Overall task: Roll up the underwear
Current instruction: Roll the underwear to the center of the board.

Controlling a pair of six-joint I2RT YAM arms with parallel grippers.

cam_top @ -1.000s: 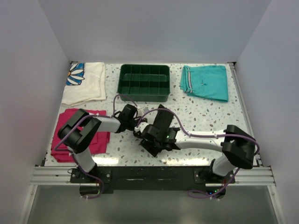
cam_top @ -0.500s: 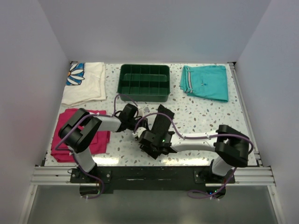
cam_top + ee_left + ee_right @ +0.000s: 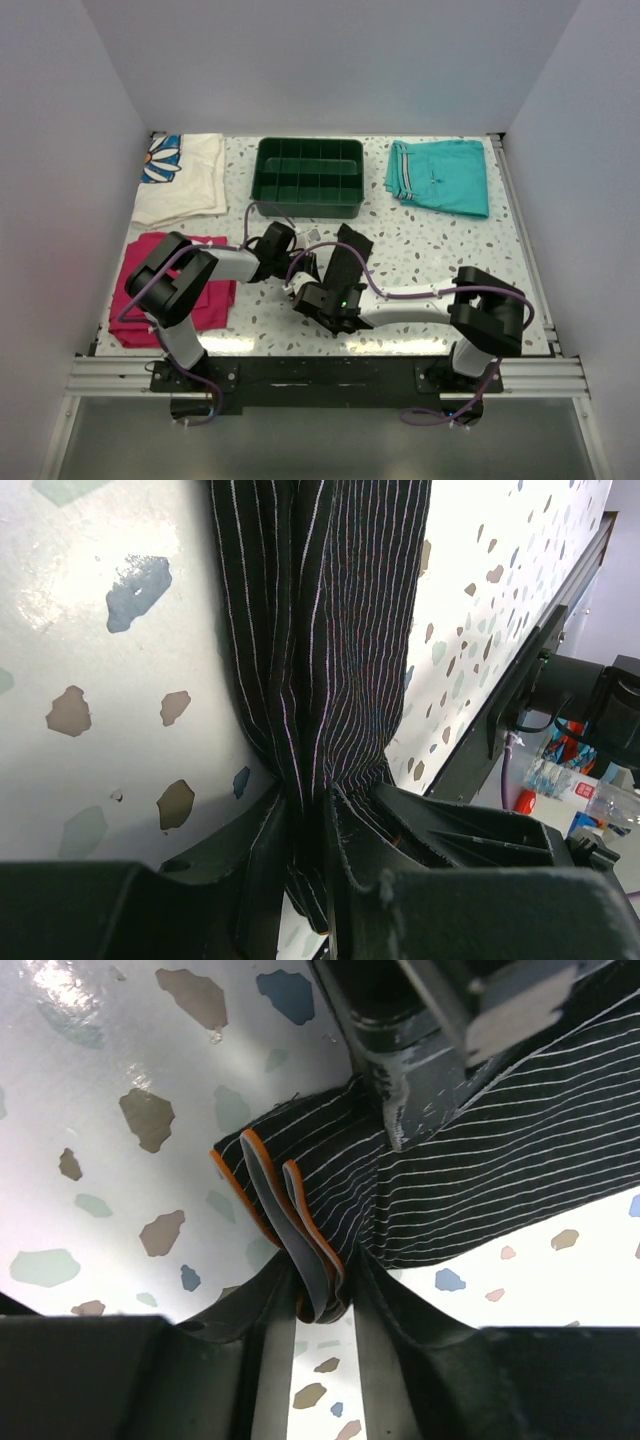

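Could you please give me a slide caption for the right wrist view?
Right gripper pinches the orange-edged hems of the underwear over the speckled table.

Both arms bend inward, wrists low and close together. The left gripper pinches the underwear between narrowed fingers; just beside it, the right gripper clamps its bunched hems
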